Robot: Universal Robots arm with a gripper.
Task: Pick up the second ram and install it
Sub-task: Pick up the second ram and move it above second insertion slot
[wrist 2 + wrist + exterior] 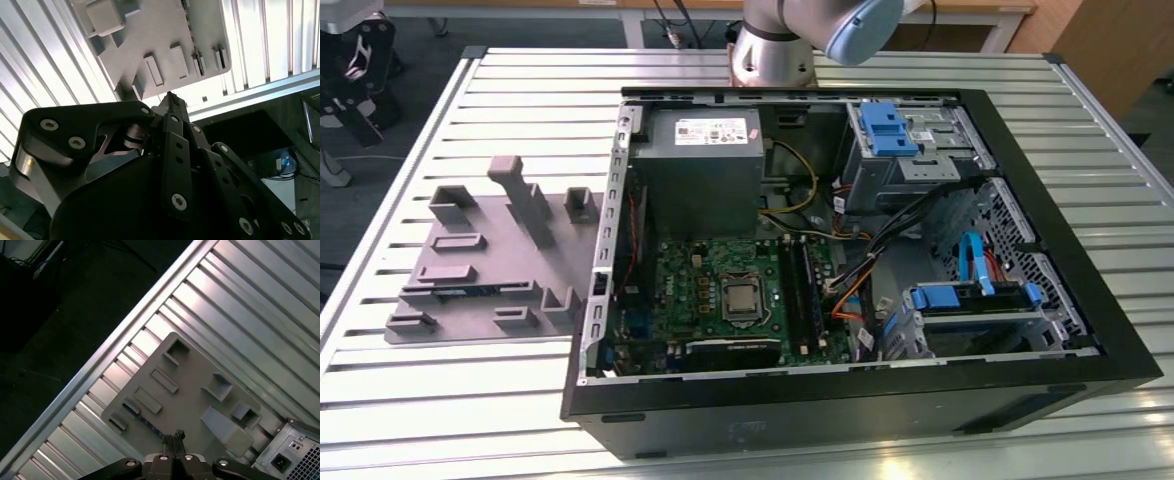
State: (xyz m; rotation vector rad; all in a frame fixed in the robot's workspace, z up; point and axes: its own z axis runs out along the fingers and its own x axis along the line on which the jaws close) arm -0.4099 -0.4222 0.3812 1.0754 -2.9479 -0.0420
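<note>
The second ram (pixel 470 290) is a thin blue strip lying in a groove of the grey holder tray (pixel 480 250), on the exterior view's left. In the first wrist view a short blue stretch of the ram (pixel 131 408) shows along the tray's (pixel 190 395) edge. My gripper (pixel 173 437) hangs well above the tray, fingertips pressed together and nothing between them. The second wrist view has the same shut gripper (pixel 170 98) under the tray (pixel 150 35). The motherboard's long black memory slots (pixel 798 292) lie inside the open computer case (pixel 854 400).
The case lies on its side on a slatted metal table (pixel 534 90). It holds a power supply (pixel 700 160), blue drive brackets (pixel 894 130) and loose cables (pixel 854 270). The arm's base (pixel 771 55) stands behind the case. The table edge (pixel 125 335) drops to dark floor.
</note>
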